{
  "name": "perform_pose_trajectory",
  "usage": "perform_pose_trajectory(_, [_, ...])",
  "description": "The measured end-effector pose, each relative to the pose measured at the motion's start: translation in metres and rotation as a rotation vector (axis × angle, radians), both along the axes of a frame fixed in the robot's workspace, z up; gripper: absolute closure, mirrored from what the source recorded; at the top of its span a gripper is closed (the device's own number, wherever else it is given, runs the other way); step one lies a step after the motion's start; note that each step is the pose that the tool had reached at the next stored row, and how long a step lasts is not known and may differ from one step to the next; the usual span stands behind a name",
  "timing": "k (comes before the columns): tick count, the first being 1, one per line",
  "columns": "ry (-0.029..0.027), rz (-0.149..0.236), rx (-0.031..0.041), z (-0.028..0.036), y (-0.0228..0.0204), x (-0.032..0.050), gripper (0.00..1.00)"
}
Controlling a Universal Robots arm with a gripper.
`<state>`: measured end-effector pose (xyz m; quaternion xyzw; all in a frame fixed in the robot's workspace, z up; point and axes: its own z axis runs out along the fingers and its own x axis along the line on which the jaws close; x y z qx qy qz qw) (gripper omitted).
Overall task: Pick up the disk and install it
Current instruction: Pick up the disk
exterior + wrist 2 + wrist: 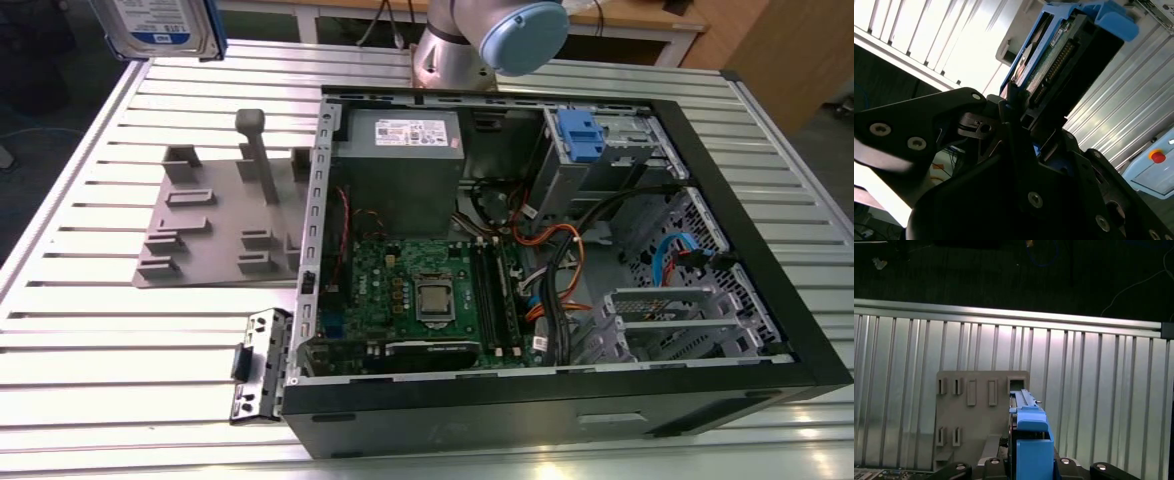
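Disk [154,25] clamped in the jaws of the gripper [1014,107], projecting straight out from it, raised over the slatted table [80,330] at the exterior view's left. I count one disk, one grey fixture [220,215], one open computer case [561,270].

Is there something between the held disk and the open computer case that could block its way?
Nothing visible does. The pincer holds the disk up off the table, and the case lies with its open side up, uncovered. The arm's base stands near that path.
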<state>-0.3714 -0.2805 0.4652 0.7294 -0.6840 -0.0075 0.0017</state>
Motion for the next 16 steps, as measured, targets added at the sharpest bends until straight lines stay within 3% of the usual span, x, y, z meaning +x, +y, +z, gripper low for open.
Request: perform_pose_trajectory(16, [0.0001, 0.0, 0.0, 0.0087, 0.0, 0.0, 0.64])
